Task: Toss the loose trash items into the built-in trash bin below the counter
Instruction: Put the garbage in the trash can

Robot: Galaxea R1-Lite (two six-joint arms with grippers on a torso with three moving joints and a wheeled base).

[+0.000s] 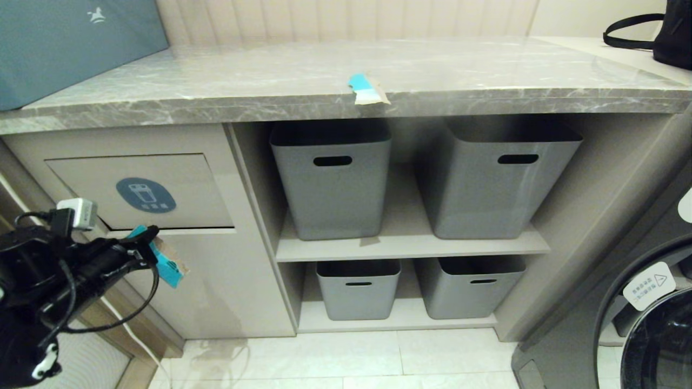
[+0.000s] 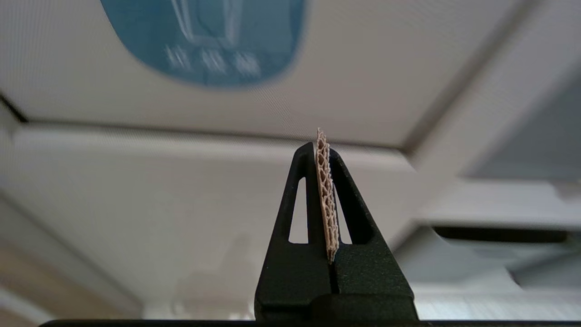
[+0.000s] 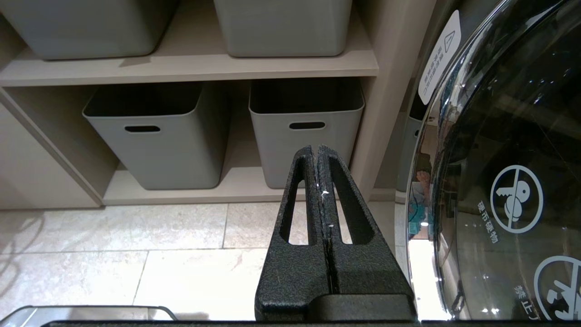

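**Left gripper held one cardboard strip at the bin flap; second strip lay on the counter edge**

The left gripper point(image 1: 145, 243) was pinched tight on a cardboard strip point(image 1: 166, 265), its two black fingers point(image 2: 304, 190) pressed flat against either face. In the left wrist view the strip point(image 2: 326, 195) showed edge-on, its tan corrugated core standing between the fingers and poking slightly past their tips. From the head view the blue face of the held strip hung down and to the right of the fingertips, with a brown torn end at its lower right.

The gripper sat low on the left of the scene, just in front of the beige cabinet, close under the lower edge of the trash bin flap point(image 1: 178, 183). The flap bore a blue-grey oval sticker point(image 1: 146, 195) with a white bin icon, and appeared closed or very nearly so.

The second strip point(image 1: 366, 90) lay well apart from the gripper, up on the counter point(image 1: 486, 75), at the near edge around the middle, its whitish torn end overhanging the front edge slightly.

Below the counter, right of the bin cabinet, four grey baskets point(image 1: 332, 183) stood on two shelves. A washing machine door point(image 1: 654, 324) filled the near right corner, a teal box point(image 1: 70, 43) sat on the far left of the counter, and a black bag point(image 1: 670, 32) on the far right.

The right gripper point(image 3: 317, 152) hung well above the floor on the right, fingers fully together and holding nothing, facing the lower baskets beside the washing machine.
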